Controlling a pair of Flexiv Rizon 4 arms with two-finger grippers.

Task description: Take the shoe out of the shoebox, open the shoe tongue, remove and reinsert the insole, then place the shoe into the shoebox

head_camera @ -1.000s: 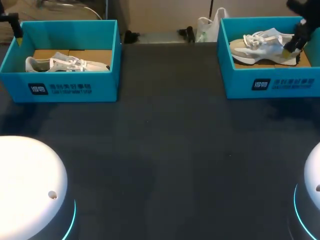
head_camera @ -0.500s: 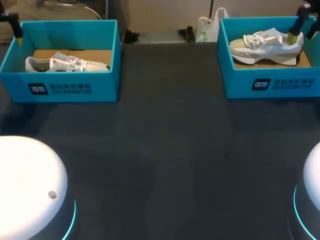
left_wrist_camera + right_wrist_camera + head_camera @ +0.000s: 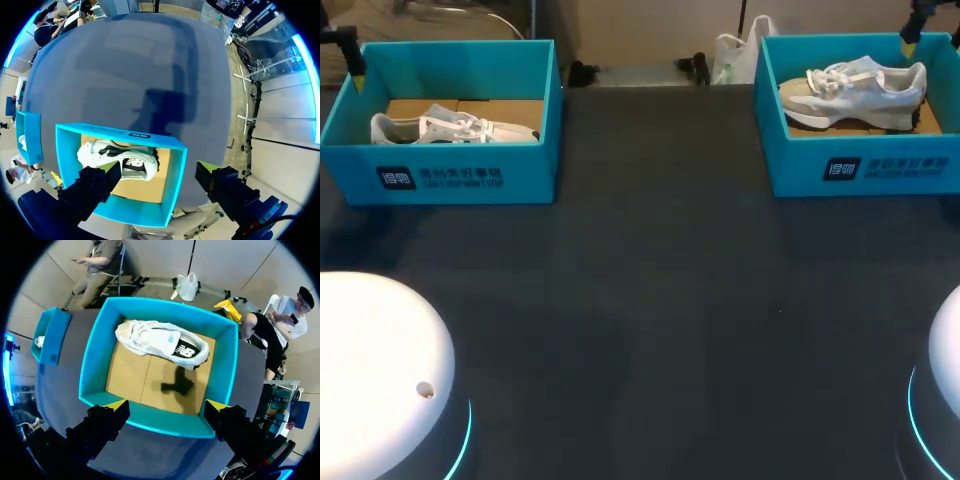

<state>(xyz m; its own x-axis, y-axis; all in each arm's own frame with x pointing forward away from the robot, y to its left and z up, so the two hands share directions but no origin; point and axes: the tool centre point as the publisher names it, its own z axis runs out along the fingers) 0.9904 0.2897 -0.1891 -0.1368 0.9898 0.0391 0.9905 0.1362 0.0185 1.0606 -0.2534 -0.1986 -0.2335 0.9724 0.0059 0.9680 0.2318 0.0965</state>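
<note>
Two teal shoeboxes stand at the table's far corners. The left shoebox (image 3: 440, 165) holds a white shoe (image 3: 450, 128) lying on brown cardboard. In the right shoebox (image 3: 860, 165) lies a white and beige shoe (image 3: 855, 88), laces up. My left gripper (image 3: 352, 62) hangs at the left box's far left corner, and in its wrist view the left gripper (image 3: 157, 172) is open above the shoe (image 3: 120, 160). My right gripper (image 3: 912, 32) is high over the right box's near side. The right gripper (image 3: 167, 406) is open and empty, well above the shoe (image 3: 162, 342).
My arms' white bases (image 3: 380, 370) fill the near corners. The dark table (image 3: 650, 300) stretches between the boxes and the bases. Each wrist view also shows the other shoebox (image 3: 50, 337) far off to the side.
My right gripper has moved across at about the same height and is now over the right box's near side. The shoe stays in the box. The left arm has not moved.
</note>
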